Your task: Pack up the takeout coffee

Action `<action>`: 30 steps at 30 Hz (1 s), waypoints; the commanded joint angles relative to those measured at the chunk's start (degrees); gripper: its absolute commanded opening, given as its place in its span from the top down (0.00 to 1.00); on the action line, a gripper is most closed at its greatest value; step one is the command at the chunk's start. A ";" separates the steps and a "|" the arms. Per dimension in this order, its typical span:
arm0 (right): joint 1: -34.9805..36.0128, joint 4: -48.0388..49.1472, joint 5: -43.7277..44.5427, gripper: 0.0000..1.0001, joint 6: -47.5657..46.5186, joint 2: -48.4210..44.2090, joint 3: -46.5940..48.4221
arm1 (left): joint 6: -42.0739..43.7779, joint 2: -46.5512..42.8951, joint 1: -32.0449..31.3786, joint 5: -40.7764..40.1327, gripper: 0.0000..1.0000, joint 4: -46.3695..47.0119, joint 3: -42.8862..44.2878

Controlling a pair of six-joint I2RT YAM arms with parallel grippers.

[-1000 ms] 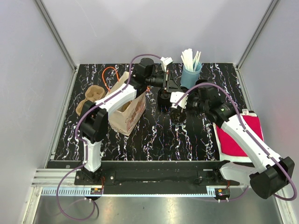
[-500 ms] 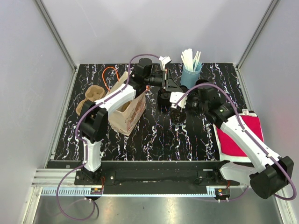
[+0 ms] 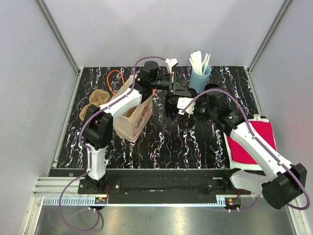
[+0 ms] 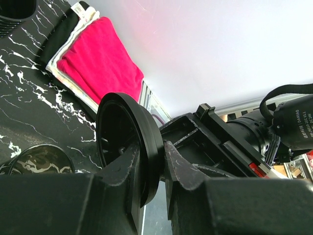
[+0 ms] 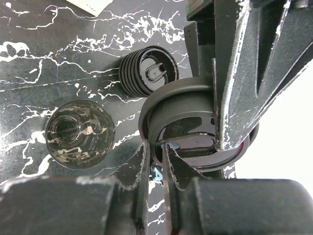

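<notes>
While the cardboard cup carrier [image 3: 93, 105] sits at the far left with nothing showing in its wells, the paper bag [image 3: 133, 117] just right of it stands open. The left arm hides whatever is inside.

Left gripper [image 4: 152, 152]: fingers pinch the rim of a black lid [image 4: 122, 132], held on edge above the far middle of the table.

Change over the last second: the right gripper [image 5: 155, 149] has crept in toward the left one. Its fingers now nip the same lid's rim from the other side. This reads as a mid-air handover. The lid is not yet on any cup, so packing looks to be at an early stage.

Below the pair, two things stand on the table: a stack of black lids and, beside it, an open cup [image 5: 79, 127], contents unclear. The open cup is the likely home for this lid.

Further right, a blue cup [image 3: 199, 81] holds white stirrers [image 3: 198, 59]. A red cloth [image 3: 252, 139] lies at the right edge.
</notes>
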 commanded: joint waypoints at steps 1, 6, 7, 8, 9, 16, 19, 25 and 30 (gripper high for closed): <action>0.25 6.04 1.67 0.91 -0.27 -0.21 -0.18 | -3.36 -1.83 -1.73 6.30 0.92 4.62 0.20; 0.25 3.23 1.15 0.95 0.35 -0.56 1.39 | -2.66 -1.74 -1.55 6.65 0.77 4.19 0.82; 0.25 1.57 0.62 0.95 0.87 -0.48 1.84 | -0.74 -1.65 -1.55 6.65 0.73 2.96 1.69; 0.25 0.60 0.27 0.95 1.22 -0.65 2.28 | 0.50 -1.56 -1.46 6.48 0.66 1.56 2.30; 0.25 -0.54 -0.08 0.95 1.49 -0.74 3.50 | 1.55 -1.47 -1.20 6.39 0.57 -0.37 2.83; 0.25 -11.44 -2.72 0.96 3.95 -2.49 8.95 | 22.17 -0.42 1.35 2.10 0.05 -22.33 15.46; 0.25 -13.29 -2.20 0.97 4.56 -3.28 9.93 | 29.05 -0.24 2.66 -0.46 0.01 -30.69 20.93; 0.16 -13.47 0.44 1.00 5.18 -4.16 9.05 | 38.36 -0.24 4.78 -5.64 0.01 -41.51 31.92; 0.16 -13.03 1.32 1.00 6.67 -3.90 8.17 | 49.08 -3.48 4.69 -11.88 0.01 -48.28 36.85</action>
